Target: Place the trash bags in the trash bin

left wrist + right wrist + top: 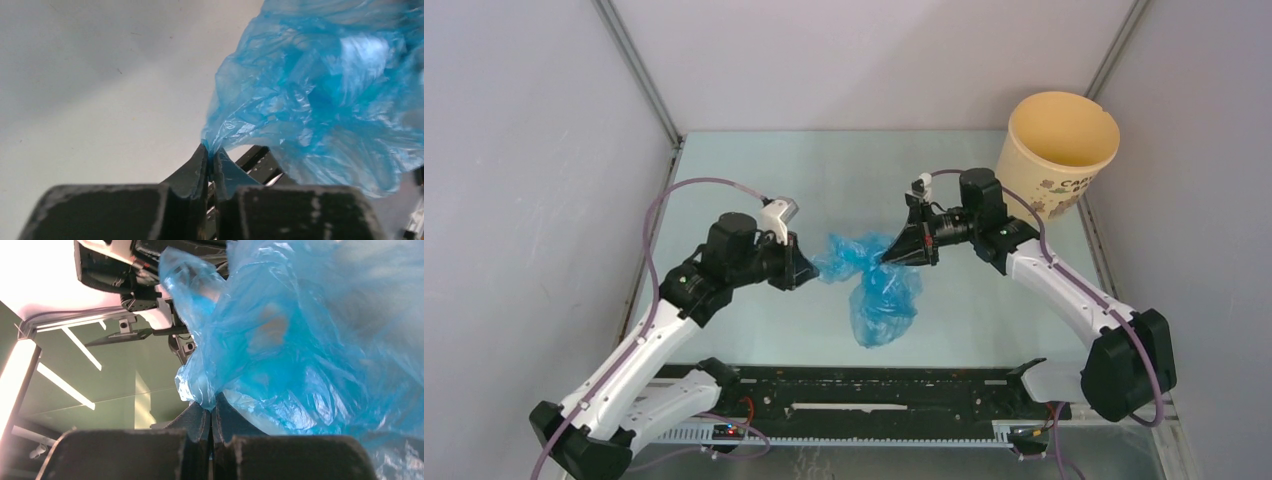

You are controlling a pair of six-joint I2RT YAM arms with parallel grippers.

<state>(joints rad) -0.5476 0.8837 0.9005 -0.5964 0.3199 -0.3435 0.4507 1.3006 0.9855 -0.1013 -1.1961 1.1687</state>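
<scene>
In the middle of the top view, one trash bag (879, 285): thin, wrinkled, light blue, strung between two grippers and sagging toward lower centre over the pale table (824, 170); cannot tell whether its lowest fold touches the surface. On its left edge, the left gripper (809, 265), clenched on a pinch of film; seen from the left wrist, jaws pressed together at lower centre (211, 155), with the bag (320, 100) billowing up to the right. On its upper right edge, the right gripper (902, 250), likewise clamped on the film; seen from the right wrist, closed at lower centre (211, 410), blue plastic (310, 340) filling the right half. In the upper right corner, one trash bin (1056, 150), pale yellow, upright, mouth open, well apart from the bag. Dark print on its side, reads "CAP", the rest too small. Along the bottom, one black rail (874, 400) between the arm bases.
</scene>
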